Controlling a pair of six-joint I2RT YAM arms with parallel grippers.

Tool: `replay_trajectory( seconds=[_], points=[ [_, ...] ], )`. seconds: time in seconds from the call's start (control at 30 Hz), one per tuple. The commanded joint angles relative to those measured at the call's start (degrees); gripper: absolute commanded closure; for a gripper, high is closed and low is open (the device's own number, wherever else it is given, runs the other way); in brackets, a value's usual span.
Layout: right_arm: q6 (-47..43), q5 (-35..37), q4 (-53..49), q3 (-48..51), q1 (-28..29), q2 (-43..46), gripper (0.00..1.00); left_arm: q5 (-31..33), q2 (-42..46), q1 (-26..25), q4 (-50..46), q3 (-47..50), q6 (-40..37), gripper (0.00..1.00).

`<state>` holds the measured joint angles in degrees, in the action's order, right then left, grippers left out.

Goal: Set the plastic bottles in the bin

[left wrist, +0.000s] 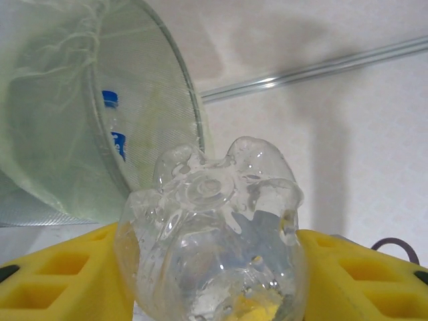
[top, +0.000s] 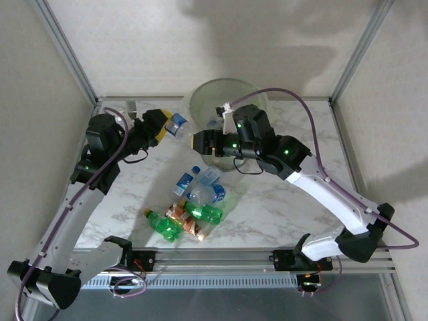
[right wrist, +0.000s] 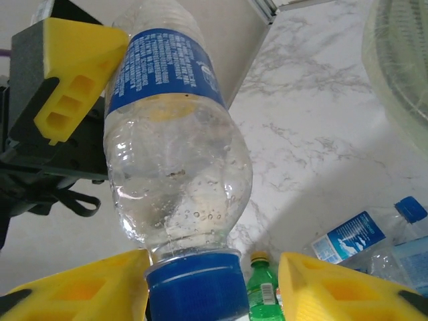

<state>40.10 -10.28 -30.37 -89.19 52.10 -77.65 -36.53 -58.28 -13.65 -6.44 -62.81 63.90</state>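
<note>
Two grippers attend one clear bottle (top: 178, 124).

Top view: the left gripper (top: 168, 127) clamps the clear bottle off the desk (top: 267, 200), at 9 o'clock of the bin (top: 200, 100). The right gripper (top: 198, 142) stands at the bottle's 4 o'clock. The remaining bottles (top: 194, 207) lie heaped at 6 o'clock of the bin.

Left wrist view: yellow fingers (left wrist: 53, 274) press both sides of the body, and the moulded base faces the lens. The bin wall sits at 10 o'clock, with a blue-capped bottle (left wrist: 110, 100) inside.

Right wrist view: the right gripper's jaws flank the blue cap (right wrist: 194, 291), with a gap at 3 o'clock; they are not yet clamped. The bottle has a blue label, a thin clear wall and droplets inside. It is judged empty: light, smooth and easily dented. Grip the stiff cap or neck, not the mid-body.
</note>
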Motion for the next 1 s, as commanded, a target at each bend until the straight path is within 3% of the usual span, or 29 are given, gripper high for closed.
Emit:
replay_trajectory(
  seconds=[0.0,0.37,0.63,0.73,0.77,0.97],
  points=[
    [0.6,-0.79,1.91,1.03,-0.33,1.42,0.49,-3.05,0.19,0.2,5.01,-0.24,2.05,0.43],
    [1.91,-1.6,4.98,3.03,-0.29,2.76,0.64,-3.63,-0.17,0.05,7.56,1.62,4.22,0.42],
    [1.78,0.16,4.24,2.97,-0.29,4.29,0.73,-0.67,0.27,-0.02,5.61,2.06,2.75,0.23],
    [1.65,1.21,3.55,2.73,-0.33,4.55,0.75,1.03,0.26,-0.06,2.77,0.86,0.89,0.1],
    [1.71,1.64,3.13,2.41,-0.32,4.5,0.75,1.67,0.36,0.02,2.05,0.52,0.46,0.01],
    [1.04,7.1,-1.42,-1.06,-0.68,4.13,0.76,4.86,0.52,0.03,-0.54,-2.05,-2.39,0.01]
  ],
)
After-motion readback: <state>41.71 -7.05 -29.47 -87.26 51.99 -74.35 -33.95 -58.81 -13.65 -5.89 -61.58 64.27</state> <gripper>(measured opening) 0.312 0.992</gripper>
